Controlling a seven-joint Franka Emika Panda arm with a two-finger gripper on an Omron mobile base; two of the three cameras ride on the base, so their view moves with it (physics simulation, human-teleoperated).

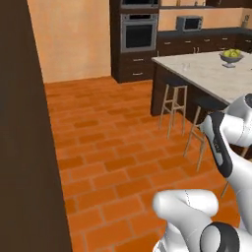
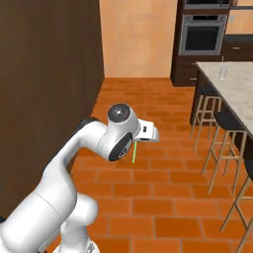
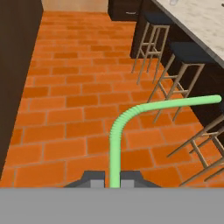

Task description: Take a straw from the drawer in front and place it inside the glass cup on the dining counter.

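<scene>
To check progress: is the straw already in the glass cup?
No, the straw is clamped in the claw above the brick floor.

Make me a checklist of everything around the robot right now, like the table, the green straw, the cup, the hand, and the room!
Surface: dining counter, pale marble top on a dark base, off to the robot's right across the floor.
Job's things: green straw held upright with its bent tip pointing toward the stools; glass cup stands on the counter, with no straw in it.
Clutter: fruit bowl on the counter.
Grippers: gripper shut on the straw, above the floor.
Cables: nothing seen.
Surroundings: orange brick floor, bar stools along the counter, wall oven, microwave, tall dark cabinet side close on the left.
</scene>
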